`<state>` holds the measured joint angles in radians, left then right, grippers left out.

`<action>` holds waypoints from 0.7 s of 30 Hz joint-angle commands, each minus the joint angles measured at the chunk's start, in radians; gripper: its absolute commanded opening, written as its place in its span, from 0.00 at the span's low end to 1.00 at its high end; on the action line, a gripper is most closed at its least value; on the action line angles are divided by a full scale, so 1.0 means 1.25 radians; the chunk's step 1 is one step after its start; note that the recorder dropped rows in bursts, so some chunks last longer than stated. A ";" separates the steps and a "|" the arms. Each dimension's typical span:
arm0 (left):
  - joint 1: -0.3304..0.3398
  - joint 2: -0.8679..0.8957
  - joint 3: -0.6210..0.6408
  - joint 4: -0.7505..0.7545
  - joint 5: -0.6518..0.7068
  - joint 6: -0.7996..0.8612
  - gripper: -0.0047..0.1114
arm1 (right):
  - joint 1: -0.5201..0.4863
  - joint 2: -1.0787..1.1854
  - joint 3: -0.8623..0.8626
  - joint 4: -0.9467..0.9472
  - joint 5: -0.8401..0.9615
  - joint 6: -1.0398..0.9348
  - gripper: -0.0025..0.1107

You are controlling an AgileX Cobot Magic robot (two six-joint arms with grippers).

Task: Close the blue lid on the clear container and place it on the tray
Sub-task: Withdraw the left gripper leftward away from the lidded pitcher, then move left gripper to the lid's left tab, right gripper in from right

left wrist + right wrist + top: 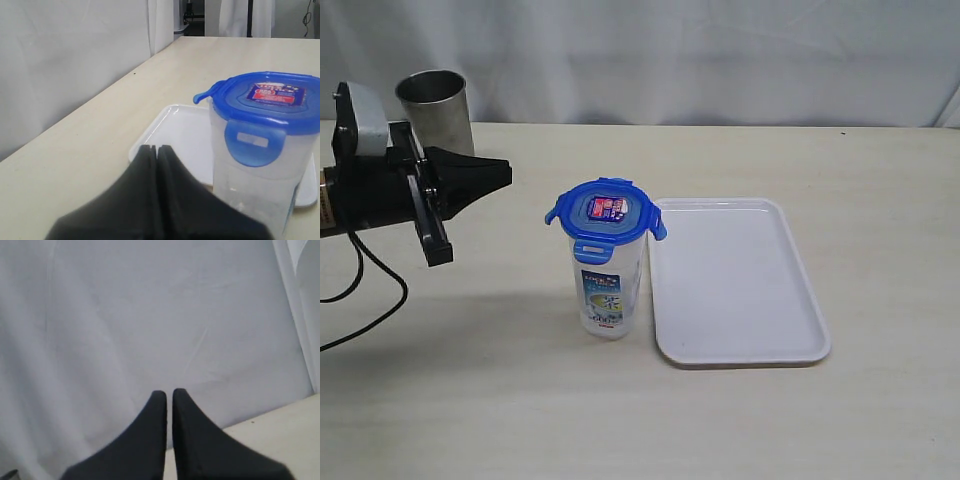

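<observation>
Just beside flat, glossy white tray, found tall clear container upright, round blue lid seated on top. Noted left gripper matte black wedge fingers pressed together; right gripper likewise, bar hairline slit.

**What the views cut off, blur or hide**

In the left wrist view the clear container is cut off at its base and one side. It hides the part of the tray behind it. The left gripper beside the container is blurred.

In the exterior view the container's label and the sticker on the blue lid are too small to read. Well apart from the container, the steel cup is partly hidden by the left arm.
</observation>
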<state>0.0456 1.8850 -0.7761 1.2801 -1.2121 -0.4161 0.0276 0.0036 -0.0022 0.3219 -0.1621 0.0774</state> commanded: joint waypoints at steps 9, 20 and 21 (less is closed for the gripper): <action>-0.002 0.001 -0.006 0.015 -0.007 -0.005 0.04 | -0.002 -0.003 0.001 -0.272 -0.223 0.369 0.06; -0.002 0.001 -0.006 0.073 -0.007 -0.008 0.04 | -0.002 0.083 -0.121 -0.439 -0.108 0.364 0.06; -0.002 0.001 -0.006 0.094 -0.007 -0.010 0.04 | -0.002 0.115 -0.145 -0.458 -0.087 0.364 0.06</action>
<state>0.0456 1.8850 -0.7761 1.3371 -1.2121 -0.4161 0.0276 0.0589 -0.1042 -0.1782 -0.3576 0.5323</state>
